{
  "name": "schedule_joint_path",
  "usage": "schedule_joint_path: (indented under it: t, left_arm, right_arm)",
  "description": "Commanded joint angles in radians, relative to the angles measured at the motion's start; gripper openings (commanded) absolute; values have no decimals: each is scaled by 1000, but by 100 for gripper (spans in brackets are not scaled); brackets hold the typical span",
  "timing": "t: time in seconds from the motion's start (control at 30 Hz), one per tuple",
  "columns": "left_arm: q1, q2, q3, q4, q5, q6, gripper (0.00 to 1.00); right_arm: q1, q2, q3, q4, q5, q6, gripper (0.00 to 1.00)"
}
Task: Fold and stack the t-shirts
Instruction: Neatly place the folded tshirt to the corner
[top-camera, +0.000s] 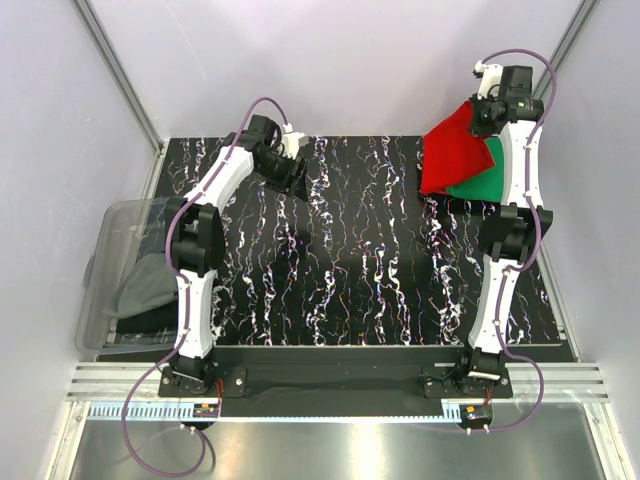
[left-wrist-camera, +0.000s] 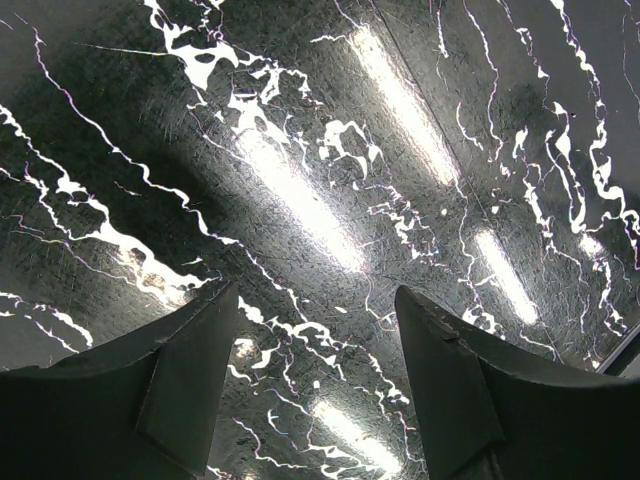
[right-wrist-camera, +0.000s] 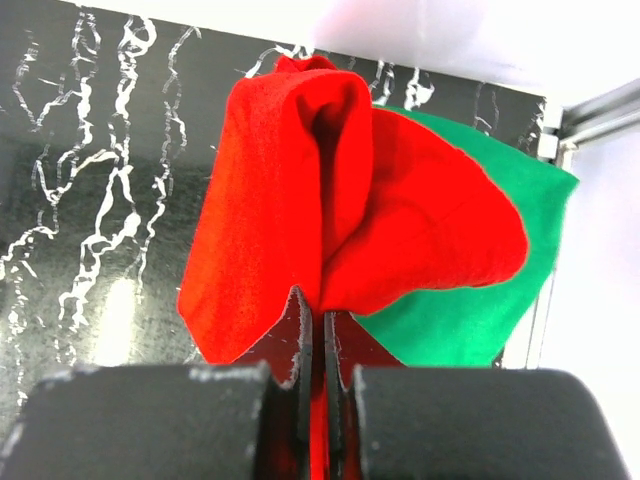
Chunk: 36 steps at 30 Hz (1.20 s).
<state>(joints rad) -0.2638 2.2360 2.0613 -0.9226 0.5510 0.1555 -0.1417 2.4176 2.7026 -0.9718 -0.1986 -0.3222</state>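
black marbled table (top-camera: 340, 250) sits under both arms. right gripper (right-wrist-camera: 312, 305) is pinched tight on the red t-shirt (right-wrist-camera: 330, 200), held up over the green t-shirt (right-wrist-camera: 480, 300). left gripper (left-wrist-camera: 315, 300) gapes open, holding nothing, well apart from the green t-shirt. i think it is stacking; next, lay red flat on green.

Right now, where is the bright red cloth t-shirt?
In the top view the bright red cloth t-shirt is at the far right corner of the black marbled table, pinched by the right gripper and partly covering the green folded cloth t-shirt.
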Motion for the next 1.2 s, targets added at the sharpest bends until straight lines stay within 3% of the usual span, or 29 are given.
schedule_joint_path:
  t: [0.0,0.4,1.17]
  left_arm:
    - [1,-7,17,33,26,-8,69]
    - [-20,5,8,33,0,-2,70]
    - [-57,-6,-27,5,-60,30,71]
  right_arm:
    - [-38,-38,25,35,28,-20,0]
    - [-128,92,74,51,47,-21,0]
    - [-168,252,141,209,142,-14,0]
